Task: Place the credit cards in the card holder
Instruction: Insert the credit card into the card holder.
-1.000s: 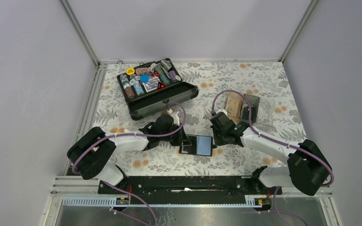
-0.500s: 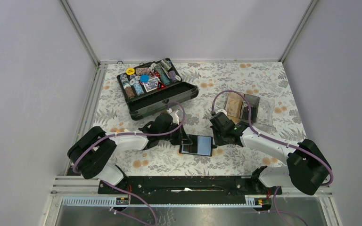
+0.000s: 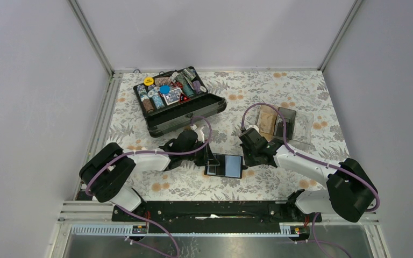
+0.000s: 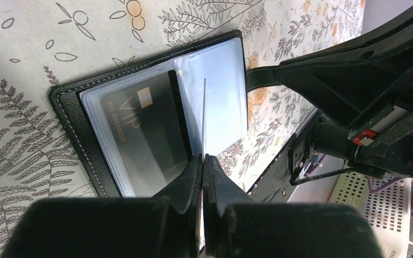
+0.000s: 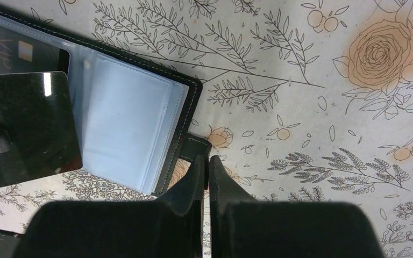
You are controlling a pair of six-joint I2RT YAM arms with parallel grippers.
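Card holder (image 3: 227, 165) lies open on the tabletop (image 3: 269, 91) between the two arms, its long axis running from one arm to the other. A black VIP card (image 4: 140, 129) already sits in the sleeve on the left arm's side. The pale sleeve on the right arm's side looks empty.

The left fingers (image 4: 185, 183) are clenched on a dark card (image 5: 29, 126), held on edge above the holder near its fold. From the left wrist it shows only as a thin line (image 4: 204, 118). The right fingers (image 5: 191, 177) are clenched on the holder's strap (image 5: 193, 146), pinning that end down.

The empty sleeve lies just beyond the card, toward the right arm. The left arm probably has to tip the card flat and slide it that way. Where the sleeve's mouth is, I cannot tell.
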